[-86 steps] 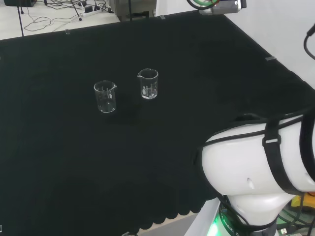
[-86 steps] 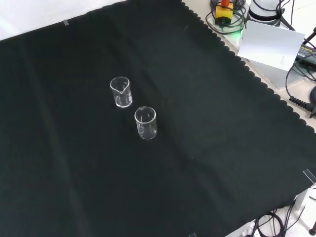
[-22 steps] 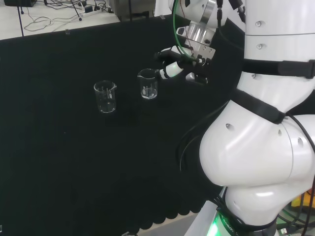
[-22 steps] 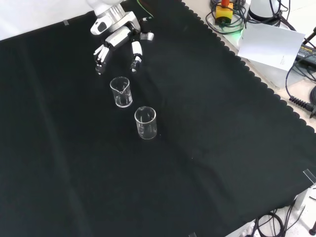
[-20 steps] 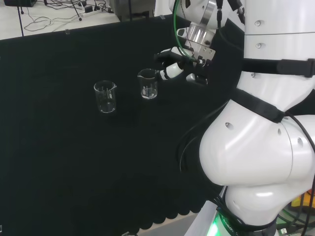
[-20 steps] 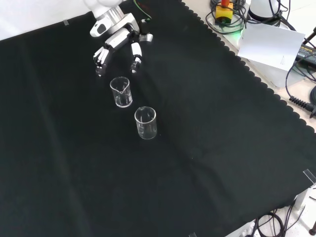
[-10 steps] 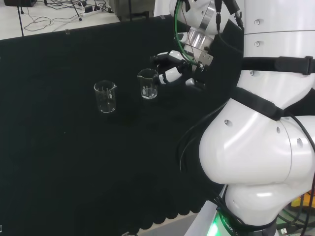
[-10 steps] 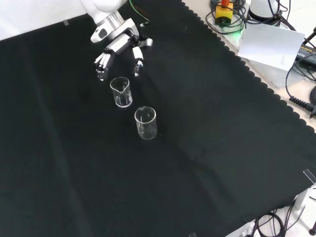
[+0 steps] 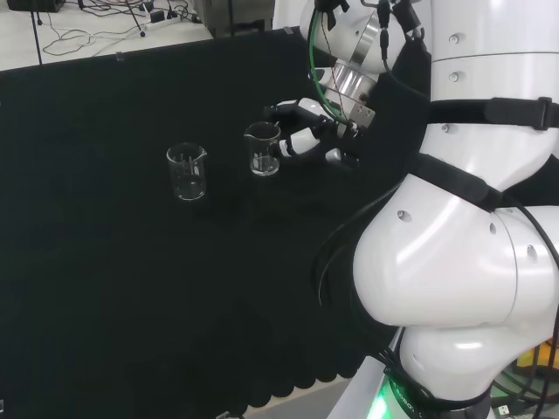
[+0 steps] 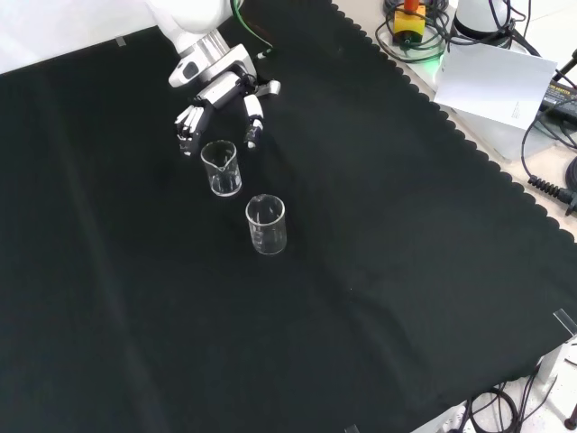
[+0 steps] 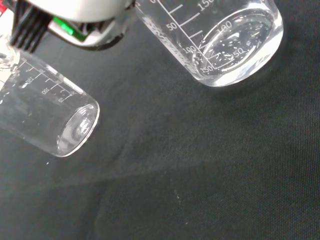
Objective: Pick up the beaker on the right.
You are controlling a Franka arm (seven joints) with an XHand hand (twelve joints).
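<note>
Two clear glass beakers with printed scales stand upright on the black cloth (image 10: 388, 234). In the head view the right beaker (image 9: 263, 149) stands beside the left beaker (image 9: 186, 172). In the front view the right beaker (image 10: 221, 168) is the farther one, with the other beaker (image 10: 267, 224) nearer. The hand (image 9: 301, 137) is open at the right beaker's side, level with its rim. Seen from the front, the hand (image 10: 219, 87) spreads its fingers (image 10: 187, 127) and thumb (image 10: 254, 122) to either side of the beaker's rim, and I see no contact. The wrist view shows one beaker (image 11: 231, 44) close and another beaker (image 11: 47, 119).
The arm's big white links (image 9: 454, 227) stand at the head view's right. In the front view the cloth's scalloped edge (image 10: 469, 144) runs along the right, with a white sheet (image 10: 496, 86) and cables beyond it.
The hand has come down and closer to the right beaker, so its fingers and thumb now flank the rim. Neither beaker has moved.
</note>
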